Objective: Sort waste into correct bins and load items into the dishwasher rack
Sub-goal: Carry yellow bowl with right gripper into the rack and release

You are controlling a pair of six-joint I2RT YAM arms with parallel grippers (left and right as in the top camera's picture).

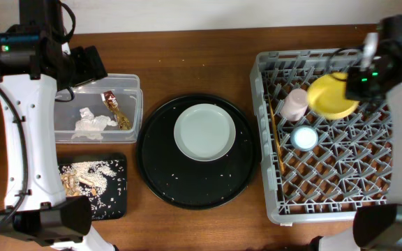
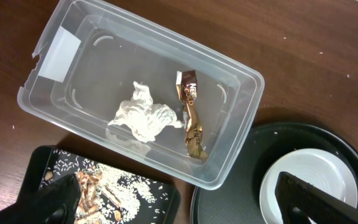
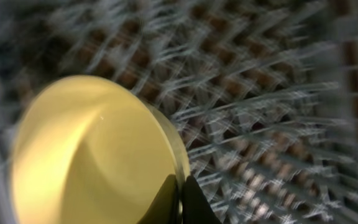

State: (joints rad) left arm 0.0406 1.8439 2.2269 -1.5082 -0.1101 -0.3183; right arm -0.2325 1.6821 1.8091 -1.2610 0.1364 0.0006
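Note:
My right gripper (image 3: 180, 198) is shut on the rim of the yellow bowl (image 1: 332, 95) and holds it tilted over the back of the grey dishwasher rack (image 1: 396, 192). The bowl fills the left of the right wrist view (image 3: 92, 155). The pink cup (image 1: 295, 103), blue cup (image 1: 304, 137) and chopsticks (image 1: 276, 143) lie in the rack. The pale plate (image 1: 204, 131) sits on the round black tray (image 1: 160, 174). My left gripper (image 2: 182, 208) is open and empty above the clear container (image 2: 241, 134), which holds the white tissue (image 2: 143, 117) and the wrapper (image 2: 191, 115). Food scraps (image 1: 82, 178) lie in the flat black tray (image 1: 121, 208).
The brown wooden table (image 1: 201, 59) shows between the containers and the rack. A few white rice grains are scattered on the round black tray. The rack's right half holds only bare pegs.

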